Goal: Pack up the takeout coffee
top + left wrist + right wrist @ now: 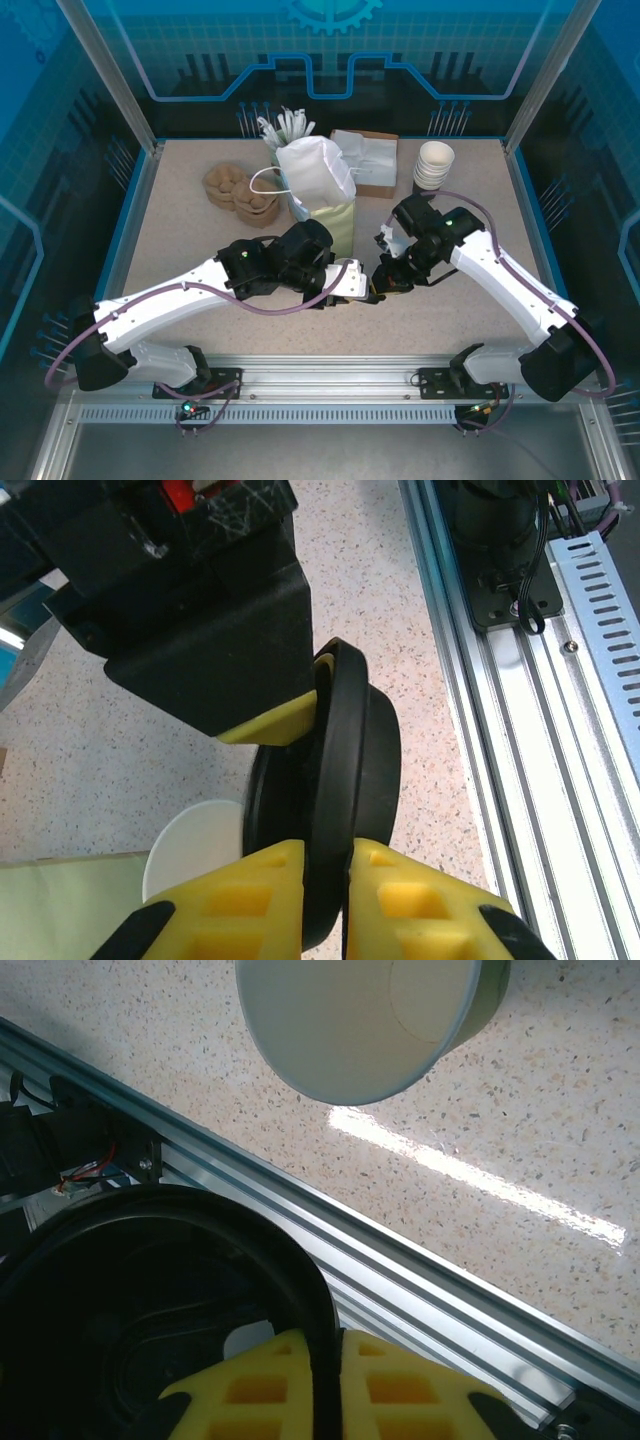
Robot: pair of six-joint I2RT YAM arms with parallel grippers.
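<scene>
Pinching the rim of a round black plastic lid [365,750] from opposite sides, both tools meet above the near middle of the speckled beige worktop [170,250]. The left tool [328,858] has its yellow fingers almost together, with only the thin edge of the black plastic lid between them; the lid stands on edge in that view. The right tool [325,1345] grips the same lid, its yellow fingers closed on the rim, and one of its fingertips lies against the lid's upper edge in the left wrist view. From overhead the two tools are nose to nose just in front of the pale green lower side of the standing paper bag.

The small olive-green paper cup [370,1020] is apart from the lid, over the worktop beyond the aluminium front rail [400,1270]. Its round white end faces the right wrist camera; whether that end is mouth or base I cannot tell. Farther back stand the tall white paper bag [315,170] with a cord handle, a stack of white paper cups [433,165] and brown moulded-pulp cup carriers [240,192].
</scene>
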